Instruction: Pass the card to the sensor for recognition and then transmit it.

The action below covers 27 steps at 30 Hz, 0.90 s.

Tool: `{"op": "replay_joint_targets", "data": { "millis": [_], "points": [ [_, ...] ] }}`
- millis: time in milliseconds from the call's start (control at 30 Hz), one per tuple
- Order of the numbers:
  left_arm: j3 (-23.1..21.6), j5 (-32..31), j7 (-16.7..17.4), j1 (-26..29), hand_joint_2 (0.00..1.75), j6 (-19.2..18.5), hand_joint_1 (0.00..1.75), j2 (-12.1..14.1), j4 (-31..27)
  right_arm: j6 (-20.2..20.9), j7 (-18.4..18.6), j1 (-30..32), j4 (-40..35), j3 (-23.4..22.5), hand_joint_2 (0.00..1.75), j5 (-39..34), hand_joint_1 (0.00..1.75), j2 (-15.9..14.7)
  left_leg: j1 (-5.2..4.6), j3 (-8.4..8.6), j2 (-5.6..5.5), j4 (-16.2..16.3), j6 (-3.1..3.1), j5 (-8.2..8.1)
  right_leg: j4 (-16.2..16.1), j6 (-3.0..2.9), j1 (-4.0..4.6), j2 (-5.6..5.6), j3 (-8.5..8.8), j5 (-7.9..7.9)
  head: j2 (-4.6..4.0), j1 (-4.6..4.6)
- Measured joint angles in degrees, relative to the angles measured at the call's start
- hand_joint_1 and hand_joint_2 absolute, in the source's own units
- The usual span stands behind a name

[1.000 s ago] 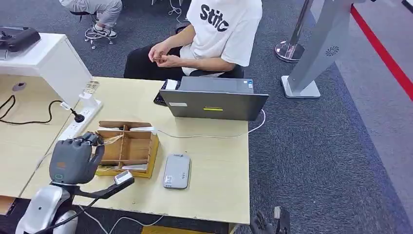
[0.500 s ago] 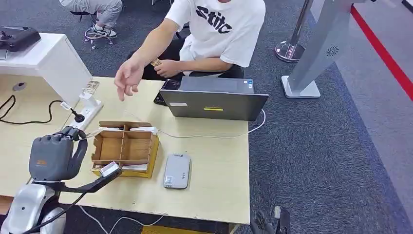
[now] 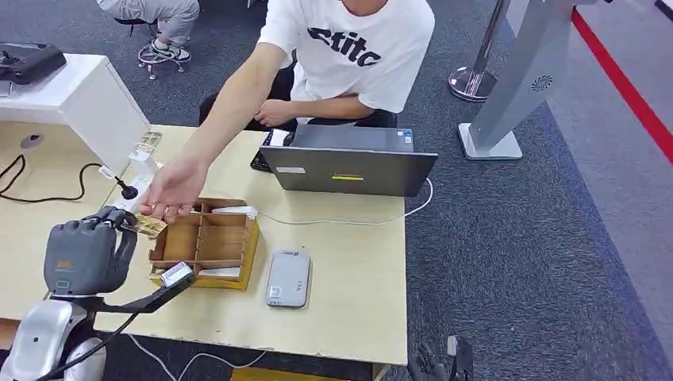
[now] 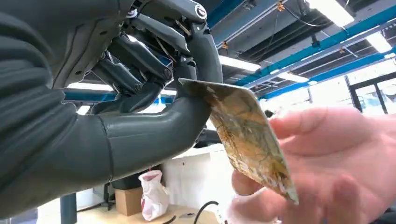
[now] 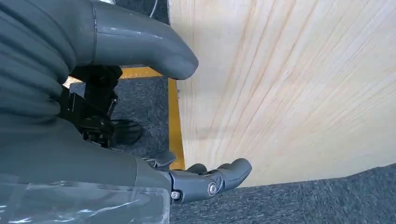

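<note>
My left hand (image 3: 86,255) is raised over the table's front left part and pinches a mottled brown-gold card (image 3: 148,225) between thumb and fingers. The left wrist view shows the card (image 4: 243,135) sticking out from my fingers (image 4: 140,60). A person's hand (image 3: 173,189) reaches across from the far side, and its fingers (image 4: 336,163) are right behind the card's free end. The grey card sensor (image 3: 288,278) lies flat on the table to the right of my left hand. My right hand (image 5: 205,182) hangs below the table's front edge, fingers apart, holding nothing.
A wooden divided box (image 3: 208,242) stands between my left hand and the sensor. A grey laptop (image 3: 349,163) sits at the table's far side in front of the seated person. A white power strip (image 3: 131,194) with cables lies left of the box.
The person's arm has stretched from their lap across the table and reached the card. My left hand moved left and slightly up, then stayed put.
</note>
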Motion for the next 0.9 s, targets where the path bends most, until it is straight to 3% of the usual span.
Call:
{"op": "replay_joint_targets", "data": {
  "millis": [167,200,233,400,533,633,733,800,900],
  "points": [
    [0.79,0.28,0.02,0.14,1.75,0.39,1.75,-0.30,-0.32,-0.20,0.00,0.00,0.00,0.00,1.75,0.00,0.00,0.00,0.00,0.00,0.01,0.00,0.00,0.00,0.00,0.00,0.00,0.01,0.00,0.00,0.00,-0.02],
    [0.92,0.46,0.02,0.45,1.75,0.63,0.40,-0.42,-0.55,-0.20,-0.04,0.04,0.00,0.00,1.75,0.00,0.00,0.00,0.00,0.00,0.02,0.00,0.00,0.00,0.00,0.00,0.00,0.04,0.00,0.00,0.00,0.00],
    [1.01,0.72,0.02,0.88,1.75,0.88,0.00,-0.59,-1.05,-0.17,-0.20,0.12,0.00,0.00,1.75,-0.02,0.00,0.00,0.00,0.00,0.05,0.00,0.00,0.00,0.00,0.00,0.00,0.06,0.00,0.00,0.00,-0.02],
    [1.31,3.00,-0.79,2.83,1.75,3.46,0.00,-1.84,-3.24,0.81,-0.31,0.64,0.02,0.00,1.75,-1.42,0.00,-0.02,-0.01,-0.03,0.01,0.00,0.01,-0.02,-0.01,0.00,0.00,0.03,-0.02,-0.02,0.00,0.00],
    [2.12,9.74,-5.10,3.49,1.75,8.10,0.00,-3.43,-4.94,2.03,1.03,0.80,0.02,-0.85,1.75,-3.91,0.00,-0.07,0.00,-0.03,0.02,0.00,0.01,-0.02,-0.01,0.00,0.00,0.02,-0.02,-0.02,0.00,0.00],
    [4.26,27.43,-18.33,5.58,1.75,17.36,0.00,-7.05,-9.68,-0.19,1.16,1.44,0.02,-2.01,1.75,-5.38,0.00,-0.61,-0.01,-0.04,0.03,0.00,0.02,-0.03,-0.01,0.01,-0.01,0.05,0.01,-0.01,0.00,0.00],
    [9.12,48.75,-29.43,9.62,1.75,18.29,0.00,-11.83,-15.92,-4.81,1.20,3.13,0.02,-3.43,1.75,-5.73,0.00,-2.36,-0.06,-0.03,0.01,0.01,0.10,-0.12,-0.11,0.05,-0.04,0.01,0.02,-0.06,0.00,-0.04],
    [13.94,62.06,-32.13,10.81,1.75,17.31,0.00,-15.24,-18.06,-8.07,2.30,4.83,0.07,-4.90,1.75,-6.23,0.00,-3.94,-0.06,-0.05,-0.21,0.01,0.17,-0.16,-0.17,0.18,-0.05,-0.18,0.11,-0.17,0.00,0.02],
    [22.28,80.17,-32.61,11.32,1.75,15.87,0.00,-18.82,-17.53,-14.13,6.63,6.97,0.24,-7.65,1.75,-6.47,0.00,-6.08,-0.06,-0.03,-0.18,0.00,0.19,-0.22,-0.17,0.21,-0.05,-0.17,0.14,-0.21,0.00,0.02]
  ]
}}
